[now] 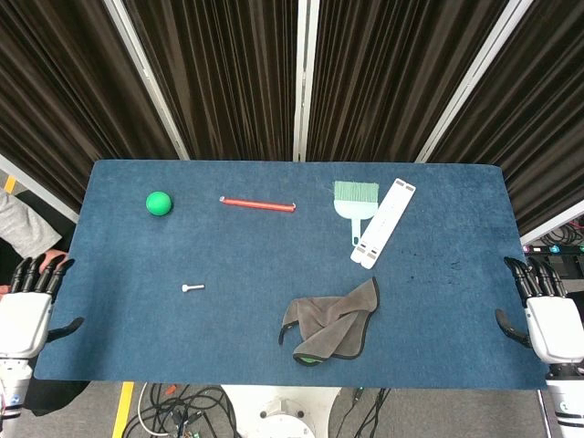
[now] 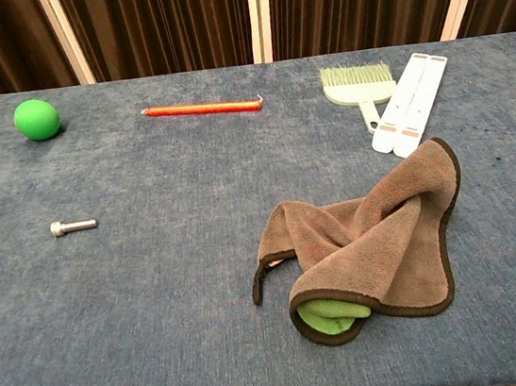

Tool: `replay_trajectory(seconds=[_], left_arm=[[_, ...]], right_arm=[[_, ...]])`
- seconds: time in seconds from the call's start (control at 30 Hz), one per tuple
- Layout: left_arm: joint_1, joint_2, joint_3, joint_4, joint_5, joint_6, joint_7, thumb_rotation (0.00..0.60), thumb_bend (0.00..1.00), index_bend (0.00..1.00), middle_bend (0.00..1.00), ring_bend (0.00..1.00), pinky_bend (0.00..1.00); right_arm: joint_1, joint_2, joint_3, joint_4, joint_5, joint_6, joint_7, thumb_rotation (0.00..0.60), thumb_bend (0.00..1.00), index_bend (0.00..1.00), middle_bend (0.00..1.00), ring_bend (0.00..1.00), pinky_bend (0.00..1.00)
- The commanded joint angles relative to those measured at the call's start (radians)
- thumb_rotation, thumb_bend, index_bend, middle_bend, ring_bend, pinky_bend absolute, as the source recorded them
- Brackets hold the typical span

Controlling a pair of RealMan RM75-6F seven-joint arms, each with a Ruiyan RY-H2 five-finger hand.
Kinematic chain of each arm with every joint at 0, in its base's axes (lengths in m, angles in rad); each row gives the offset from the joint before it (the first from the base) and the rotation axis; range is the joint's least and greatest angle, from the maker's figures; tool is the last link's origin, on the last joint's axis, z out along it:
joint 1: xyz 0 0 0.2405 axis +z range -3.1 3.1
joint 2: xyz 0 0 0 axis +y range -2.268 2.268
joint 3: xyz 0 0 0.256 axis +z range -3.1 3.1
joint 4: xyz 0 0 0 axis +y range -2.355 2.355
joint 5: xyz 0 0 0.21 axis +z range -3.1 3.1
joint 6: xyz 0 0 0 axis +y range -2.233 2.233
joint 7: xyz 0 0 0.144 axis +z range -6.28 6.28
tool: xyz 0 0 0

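Observation:
My left hand [image 1: 26, 310] hangs just off the table's left front corner, fingers straight and apart, holding nothing. My right hand [image 1: 547, 315] hangs off the right front corner the same way, empty. Neither hand shows in the chest view. On the blue table [image 1: 137, 338] lie a green ball [image 1: 159, 203] [image 2: 36, 118], a red pencil [image 1: 257, 204] [image 2: 201, 108], a small silver bolt [image 1: 192, 287] [image 2: 73, 226], a pale green brush [image 1: 354, 201] [image 2: 358, 89], a white folded strip [image 1: 383, 223] [image 2: 410, 102] and a crumpled grey-brown cloth [image 1: 331, 321] [image 2: 369, 240].
Dark curtains with white posts stand behind the table. A green lining peeks from under the cloth's front fold [image 2: 329, 314]. A person's grey sleeve [image 1: 23, 228] shows at the left edge. Cables lie on the floor below the front edge.

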Motion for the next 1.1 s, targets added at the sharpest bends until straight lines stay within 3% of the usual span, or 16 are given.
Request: replay_trajectory(seconds=[0.03, 0.27, 0.5, 0.77, 1.1], left_arm=[[-0.062, 0.014, -0.016, -0.025, 0.019, -0.074, -0.04, 0.6, 0.05, 0.18, 0.12, 0.0, 0.0], [-0.222, -0.012, -0.064, -0.038, -0.017, -0.289, -0.057, 0.6, 0.16, 0.27, 0.14, 0.0, 0.0], [-0.343, -0.11, -0.093, -0.014, -0.181, -0.475, 0.072, 0.6, 0.18, 0.34, 0.14, 0.0, 0.0], [-0.386, -0.258, -0.09, 0.019, -0.339, -0.479, 0.251, 0.6, 0.24, 0.41, 0.17, 0.0, 0.0], [-0.423, -0.403, -0.084, 0.094, -0.453, -0.445, 0.378, 0.6, 0.29, 0.44, 0.17, 0.0, 0.0]], right_arm=[[0.002, 0.003, 0.002, 0.001, -0.002, 0.001, 0.002, 0.6, 0.26, 0.03, 0.12, 0.0, 0.0], [0.006, 0.015, 0.008, -0.005, -0.009, 0.007, 0.0, 0.6, 0.26, 0.03, 0.12, 0.0, 0.0], [0.007, 0.018, 0.008, -0.008, -0.001, 0.0, -0.003, 0.6, 0.26, 0.03, 0.12, 0.0, 0.0], [0.015, 0.014, 0.009, -0.004, 0.013, -0.02, -0.001, 0.6, 0.26, 0.03, 0.12, 0.0, 0.0], [0.016, 0.01, 0.009, 0.003, 0.025, -0.03, 0.005, 0.6, 0.26, 0.03, 0.12, 0.0, 0.0]])
